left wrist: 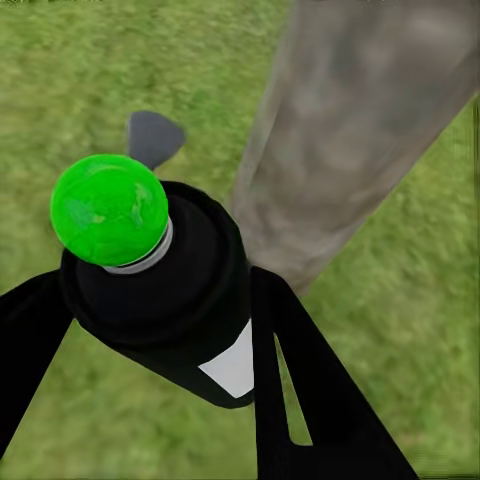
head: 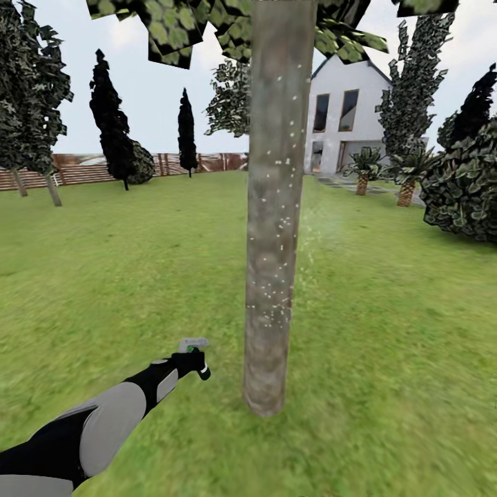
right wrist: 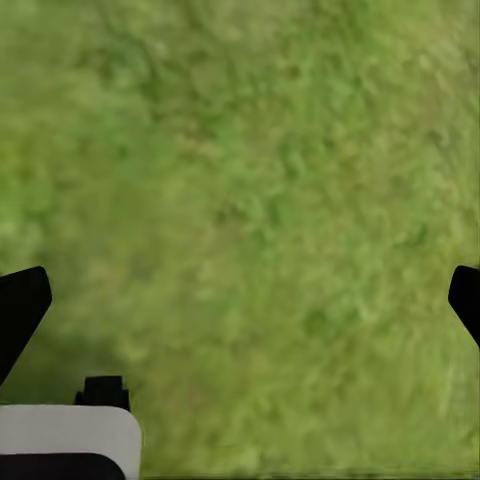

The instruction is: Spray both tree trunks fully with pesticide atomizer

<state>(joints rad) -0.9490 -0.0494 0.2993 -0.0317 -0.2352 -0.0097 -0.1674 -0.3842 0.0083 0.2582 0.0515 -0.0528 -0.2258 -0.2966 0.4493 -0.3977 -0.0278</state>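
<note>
Head view: sprayer held beside the speckled trunk

Left gripper (head: 195, 363) pinches the small dark pesticide bottle with pale trigger head (head: 193, 343) low over green grass (head: 124, 276) — just left of the thick grey-brown trunk (head: 276, 207), dotted with white specks (head: 273, 297). Right gripper's (right wrist: 240, 300) fingers are spread, empty.

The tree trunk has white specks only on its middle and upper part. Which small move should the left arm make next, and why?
Probably tilt the sprayer in the left gripper a little downward and keep spraying. The specks sit on the middle and upper trunk, while its base near the grass looks bare.
</note>
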